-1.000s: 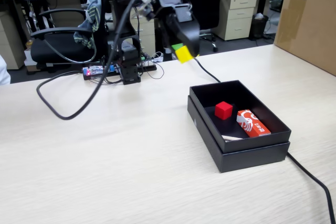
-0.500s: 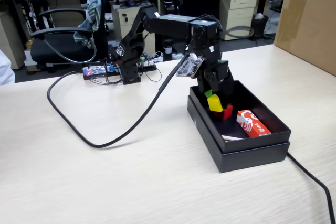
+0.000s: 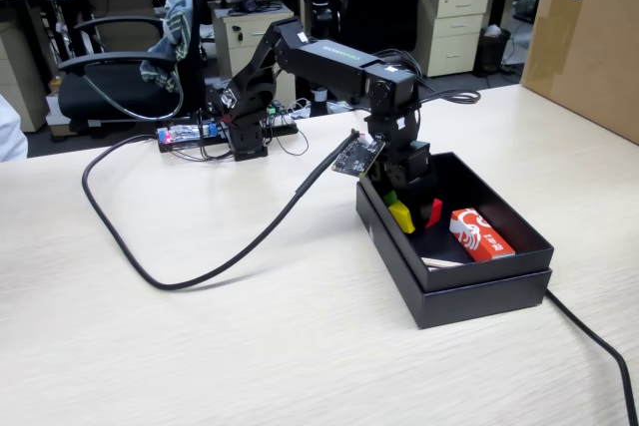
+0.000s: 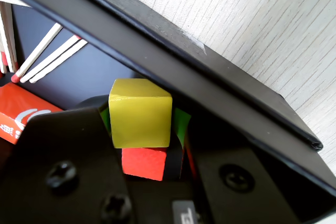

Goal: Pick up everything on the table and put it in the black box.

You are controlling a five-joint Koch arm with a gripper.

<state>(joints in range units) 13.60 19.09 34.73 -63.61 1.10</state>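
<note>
One yellow cube [image 4: 139, 113] gripped between closed fingers [image 4: 181, 125], inside black box [image 3: 479, 279], above red cube [image 4: 144, 162]

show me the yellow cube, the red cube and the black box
yellow cube [image 4: 140, 113], wrist view, middle of its facing side
red cube [image 4: 144, 162], wrist view, visible face below the yellow one
black box [image 3: 479, 295], fixed view, front outer wall

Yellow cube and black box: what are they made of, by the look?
Yellow cube: likely painted wood or plastic; opaque, slight sheen, crisp edges, no visible grain.
Black box: looks like matte cardboard; thin walls, stepped double rim, dull finish.
</note>
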